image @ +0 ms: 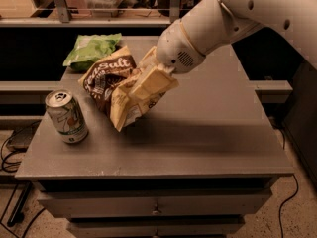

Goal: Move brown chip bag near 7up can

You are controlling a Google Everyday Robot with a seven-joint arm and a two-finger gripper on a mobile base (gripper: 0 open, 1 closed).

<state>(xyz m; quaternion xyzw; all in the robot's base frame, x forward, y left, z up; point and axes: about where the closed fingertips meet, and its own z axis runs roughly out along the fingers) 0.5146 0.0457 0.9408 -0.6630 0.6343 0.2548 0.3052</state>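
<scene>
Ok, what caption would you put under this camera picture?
Robot gripper, opening around the crinkly brown-and-yellow chip bag, releases it over the grey table, close to the small silver-white 7up can.

Smooth plastic end effector [151,82] over the matt table [213,138] releases the crinkly brown chip bag [106,78] near the metal 7up can [67,116].

We see dim, warm light, probably from above and behind. The gripper [151,83], opening around the brown chip bag [111,83] over the worktop's [208,133] left middle, throws a soft, broad shadow toward us.
</scene>
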